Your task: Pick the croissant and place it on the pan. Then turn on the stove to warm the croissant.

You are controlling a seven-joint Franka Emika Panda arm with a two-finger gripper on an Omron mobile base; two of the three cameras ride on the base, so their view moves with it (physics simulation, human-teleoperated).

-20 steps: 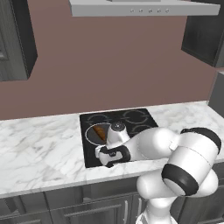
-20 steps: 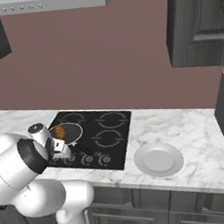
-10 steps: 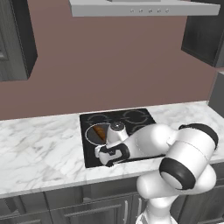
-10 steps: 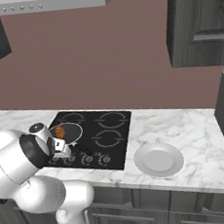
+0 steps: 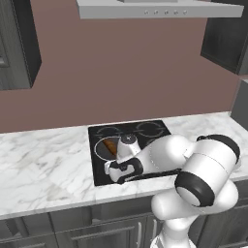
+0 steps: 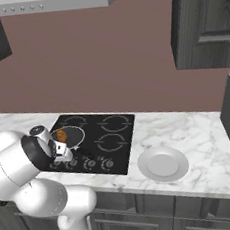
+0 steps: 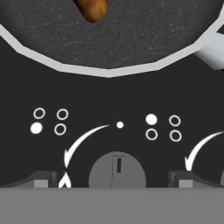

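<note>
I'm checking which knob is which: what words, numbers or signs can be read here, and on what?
No words, numbers or brand names are legible.
On the stove, by the knob: two four-circle burner signs, one circle filled in each.
A curved white arrow down to a small flame sign.
A lone white dot above the knob.

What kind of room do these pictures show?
Most likely a home kitchen: a flat black square cooktop set into a white marble counter, a grey range hood above it, and dark grey cabinets on the wall.

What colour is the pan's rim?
Light grey, nearly white, around the dark-grey pan; clearest in the hand view.
</note>
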